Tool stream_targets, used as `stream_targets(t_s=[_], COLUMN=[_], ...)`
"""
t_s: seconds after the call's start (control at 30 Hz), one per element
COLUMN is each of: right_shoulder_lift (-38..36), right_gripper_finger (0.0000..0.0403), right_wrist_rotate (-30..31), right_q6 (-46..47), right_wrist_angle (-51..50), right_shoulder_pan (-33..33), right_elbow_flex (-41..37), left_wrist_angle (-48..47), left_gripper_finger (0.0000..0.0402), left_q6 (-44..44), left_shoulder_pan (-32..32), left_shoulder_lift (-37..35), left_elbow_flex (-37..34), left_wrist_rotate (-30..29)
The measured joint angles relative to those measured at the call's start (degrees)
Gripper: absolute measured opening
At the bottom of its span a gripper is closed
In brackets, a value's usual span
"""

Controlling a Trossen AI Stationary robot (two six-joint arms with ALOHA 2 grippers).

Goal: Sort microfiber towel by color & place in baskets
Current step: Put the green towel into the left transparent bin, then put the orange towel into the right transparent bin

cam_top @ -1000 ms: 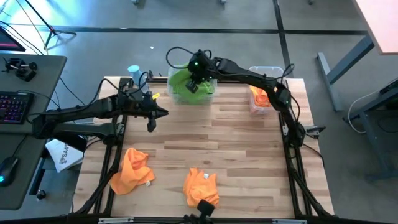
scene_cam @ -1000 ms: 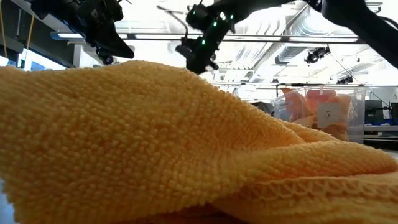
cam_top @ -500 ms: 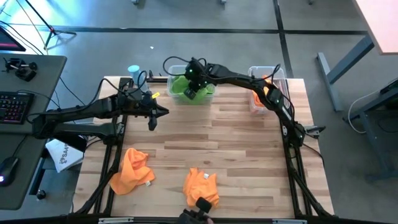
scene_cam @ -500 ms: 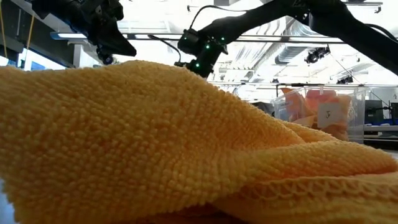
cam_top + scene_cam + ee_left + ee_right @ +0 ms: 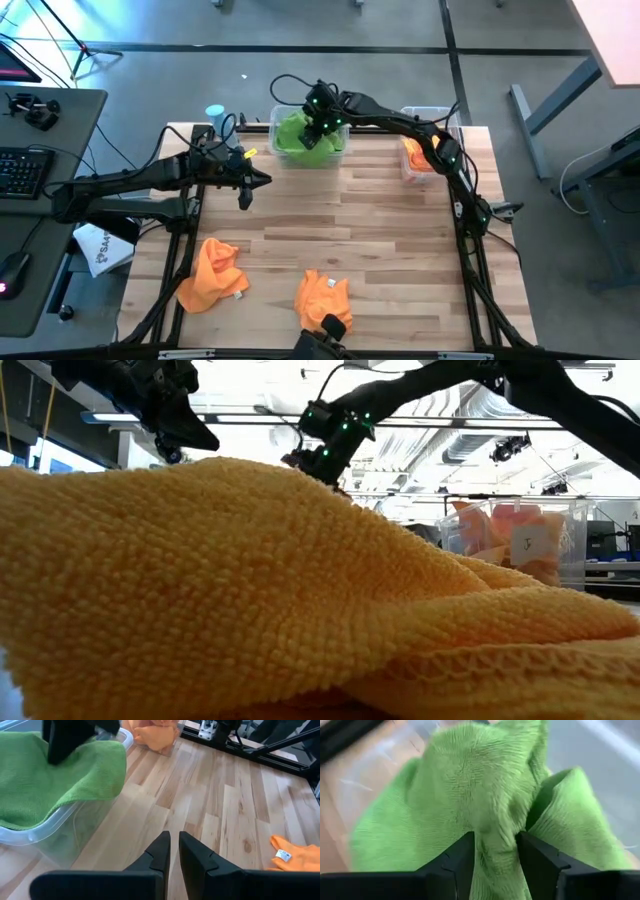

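Observation:
A green towel lies in the wider clear basket at the table's far edge, one corner draped over the basket's rim. My right gripper is over it, open, fingers pointing steeply down, with a raised fold of the towel between them. My left gripper hovers over the table's left part, its fingers nearly together on nothing. Two orange towels lie crumpled on the near table. The narrower basket at the far right holds orange towels. My right gripper has its two fingers on either side of a raised fold in the middle of the green towel, coming from above at a slant. The fold fills the gap and brushes both inner faces. The towel rests in the basket, slack.
A small light-blue bottle stands at the far left corner. The low view is mostly filled by the nearer orange towel, with the narrower basket behind it. Bare wood lies in the table's middle.
My right gripper has sunk toward the wider basket and rolled its wrist, swinging briefly toward the table's left and back. The green towel has settled lower in the basket.

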Motion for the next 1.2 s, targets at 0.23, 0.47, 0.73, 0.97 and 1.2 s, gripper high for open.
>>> stream_targets(t_s=[0.23, 0.47, 0.73, 0.97, 1.2], right_shoulder_lift=[-5.3, -9.7, -12.3, -22.9, -40.3], right_gripper_finger=[0.0149, 0.0148, 0.0047, 0.0021, 0.0003], right_wrist_rotate=[1.6, 2.0, 1.9, 6.6, 10.6], right_q6=[-2.3, -3.0, -2.4, 3.8, 10.1], right_wrist_angle=[-2.7, -9.9, -15.4, -10.1, -0.3], right_shoulder_pan=[-0.1, 0.0, 2.2, 5.9, 10.8], right_elbow_flex=[0.0, 0.0, -4.2, -20.6, -41.0], left_wrist_angle=[-0.1, -0.1, -0.2, -0.2, 0.3], left_gripper_finger=[0.0026, 0.0026, 0.0026, 0.0026, 0.0026], left_q6=[0.0, 0.0, -1.4, -1.4, -1.8], left_shoulder_pan=[0.0, 0.0, 0.0, -0.1, -3.2], left_shoulder_lift=[0.0, 0.0, 0.0, 0.0, 0.0], left_elbow_flex=[0.0, 0.0, 0.0, 0.0, 0.0], left_wrist_rotate=[0.0, 0.0, 0.0, 0.0, -1.1])
